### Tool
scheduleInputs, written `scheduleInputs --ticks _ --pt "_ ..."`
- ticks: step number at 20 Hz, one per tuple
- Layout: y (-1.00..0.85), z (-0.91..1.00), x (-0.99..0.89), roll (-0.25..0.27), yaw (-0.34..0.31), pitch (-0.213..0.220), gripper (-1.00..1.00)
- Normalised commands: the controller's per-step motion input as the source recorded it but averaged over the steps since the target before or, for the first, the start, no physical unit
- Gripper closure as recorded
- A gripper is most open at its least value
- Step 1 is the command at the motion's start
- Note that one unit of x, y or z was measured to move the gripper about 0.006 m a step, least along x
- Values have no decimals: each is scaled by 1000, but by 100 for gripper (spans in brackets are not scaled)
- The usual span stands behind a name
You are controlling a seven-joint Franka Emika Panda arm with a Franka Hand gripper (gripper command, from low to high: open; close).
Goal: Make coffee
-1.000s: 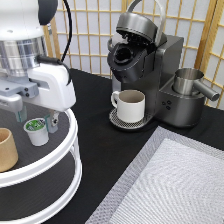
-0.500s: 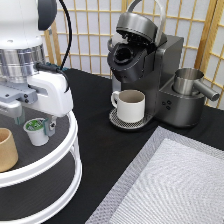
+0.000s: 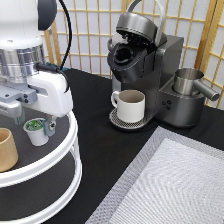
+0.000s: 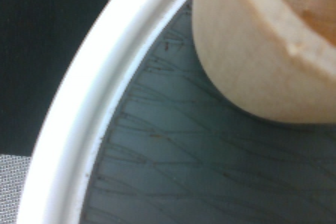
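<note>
The hand (image 3: 34, 120) hangs spread open around the coffee pod (image 3: 36, 131) on the white tiered tray (image 3: 70, 150), tan cup (image 3: 7, 149) at its 8 o'clock.

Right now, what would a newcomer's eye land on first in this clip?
The big white arm at the exterior view's left, its tool open around the small green-topped coffee pod on the upper tier of a round white stand. Next, the dark coffee machine at the top with its lid raised, a cream-white mug waiting on its drip tray.
</note>
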Motion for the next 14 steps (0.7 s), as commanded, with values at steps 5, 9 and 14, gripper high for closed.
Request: scheduleInputs --ticks 5,9,14 --pt "-163 75 0 83 0 -6 100" --pt "-105 393 46 85 0 -5 100" --pt "272 903 65 56 28 0 100"
